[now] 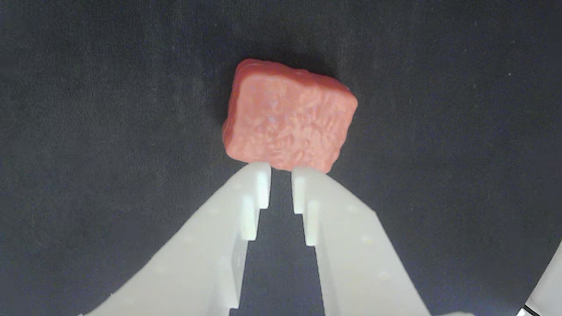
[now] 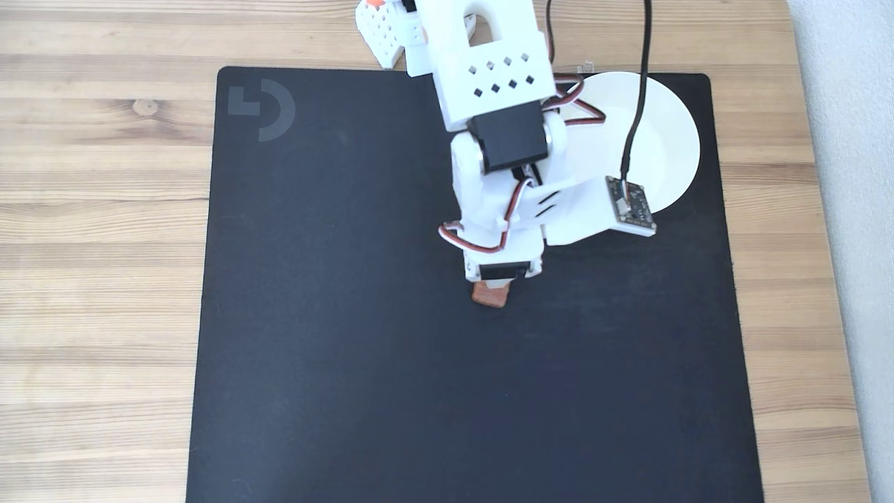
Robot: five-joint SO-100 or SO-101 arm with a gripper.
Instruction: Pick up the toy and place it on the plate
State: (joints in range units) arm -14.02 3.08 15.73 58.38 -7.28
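On the black mat point(image 2: 349, 314), the toy point(image 1: 290, 116) lies ungrasped beyond the nearly closed, empty fingers point(image 1: 259, 184); the plate point(image 2: 670, 140) waits empty, so nothing is done yet.

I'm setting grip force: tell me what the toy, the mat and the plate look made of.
Toy: probably soft plastic or rubber, matte with a bumpy top face. Mat: dark woven fabric, with fine weave visible in the wrist view. Plate: smooth plain white, paper or plastic; can't tell.
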